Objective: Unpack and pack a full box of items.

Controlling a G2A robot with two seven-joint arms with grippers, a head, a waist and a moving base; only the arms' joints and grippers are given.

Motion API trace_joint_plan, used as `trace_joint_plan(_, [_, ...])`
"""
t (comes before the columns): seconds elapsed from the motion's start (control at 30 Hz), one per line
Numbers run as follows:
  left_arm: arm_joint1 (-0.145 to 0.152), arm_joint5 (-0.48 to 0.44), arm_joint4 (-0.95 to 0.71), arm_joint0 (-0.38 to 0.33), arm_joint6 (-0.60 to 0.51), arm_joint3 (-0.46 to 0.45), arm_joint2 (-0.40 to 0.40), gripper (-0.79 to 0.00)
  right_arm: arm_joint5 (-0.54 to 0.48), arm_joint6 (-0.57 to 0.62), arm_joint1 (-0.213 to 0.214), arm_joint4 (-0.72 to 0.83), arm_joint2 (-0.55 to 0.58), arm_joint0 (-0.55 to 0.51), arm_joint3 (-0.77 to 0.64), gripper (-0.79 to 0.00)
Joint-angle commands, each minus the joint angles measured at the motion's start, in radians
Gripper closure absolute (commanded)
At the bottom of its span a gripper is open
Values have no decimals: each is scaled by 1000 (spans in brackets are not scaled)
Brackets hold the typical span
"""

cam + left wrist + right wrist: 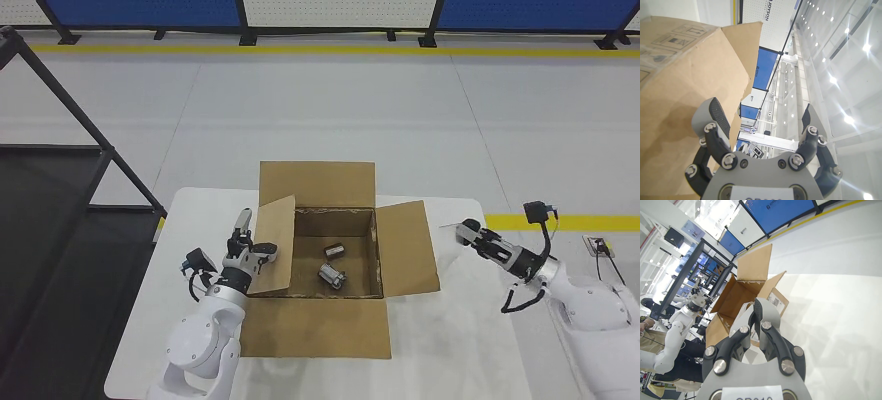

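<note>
An open cardboard box (318, 185) stands mid-table with all its flaps spread. Two small dark-and-silver items (335, 249) (331, 277) lie on its floor. My left gripper (252, 238) is at the box's left flap, pointing upward. In the left wrist view it (762, 106) is open, with the flap (687, 75) edge close against one finger (719, 115). My right gripper (463, 232) sits beyond the right flap over the table's right edge. It (756, 303) is shut, and a bit of clear plastic bag (743, 309) shows at its fingers. The box (753, 264) lies ahead of it.
The white table (460, 340) has bare surface to the right of and in front of the box. A black frame rack (60, 200) stands close to the table's left side. Blue panels (140, 10) line the far floor.
</note>
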Motion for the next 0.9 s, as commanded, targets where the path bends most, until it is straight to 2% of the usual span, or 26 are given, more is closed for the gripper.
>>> trace_joint_plan(0.0, [0,-7,-4,-3,-2,-2,1,-785,-29,-51,-1,28,14,-6,-31,0])
trace_joint_plan(0.1, [-2,-16,-16,-6,3,-2,4,-785,-58,-134,-2,43,43,-15,-103,0])
trace_joint_plan(0.23, [-4,-3,-23,-19,8,21,16,-785,-27,-274,-6,-18,73,-26,-246,0])
trace_joint_plan(0.43, [-6,27,-12,-37,6,57,40,-785,96,-509,-25,-144,65,-36,-470,0])
trace_joint_plan(0.57, [-7,44,-9,-55,7,87,51,-785,184,-655,-42,-206,26,-14,-566,0])
trace_joint_plan(0.67, [-9,54,-2,-73,10,115,59,-785,220,-707,-54,-217,-14,18,-606,0])
trace_joint_plan(0.87, [-10,48,0,-91,-5,128,65,-785,303,-736,-74,-261,-91,109,-630,0])
